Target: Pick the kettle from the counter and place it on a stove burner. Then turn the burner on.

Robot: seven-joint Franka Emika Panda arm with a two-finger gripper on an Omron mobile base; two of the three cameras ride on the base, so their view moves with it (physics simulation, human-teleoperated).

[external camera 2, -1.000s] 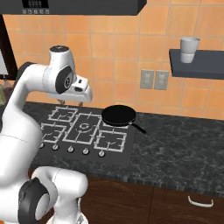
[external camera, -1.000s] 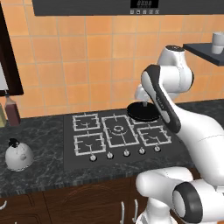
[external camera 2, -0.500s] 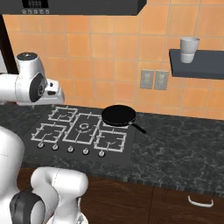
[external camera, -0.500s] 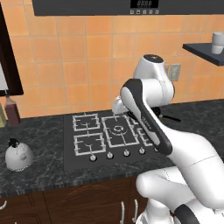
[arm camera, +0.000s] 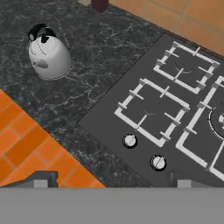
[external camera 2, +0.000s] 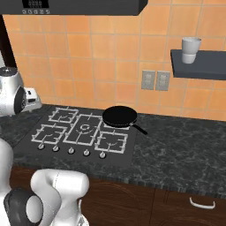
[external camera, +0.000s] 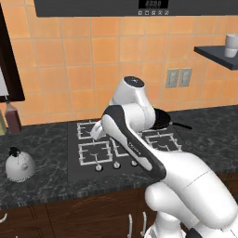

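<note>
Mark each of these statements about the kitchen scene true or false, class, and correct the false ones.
1. The kettle stands on the counter, left of the stove. True.
2. A black frying pan sits on a back burner. True.
3. The gripper is shut on the kettle. False: the kettle stands alone on the counter, untouched.
4. The cup stands on the counter. False: it sits on a wall shelf.
5. A brown bottle stands by the wall. True.
</note>
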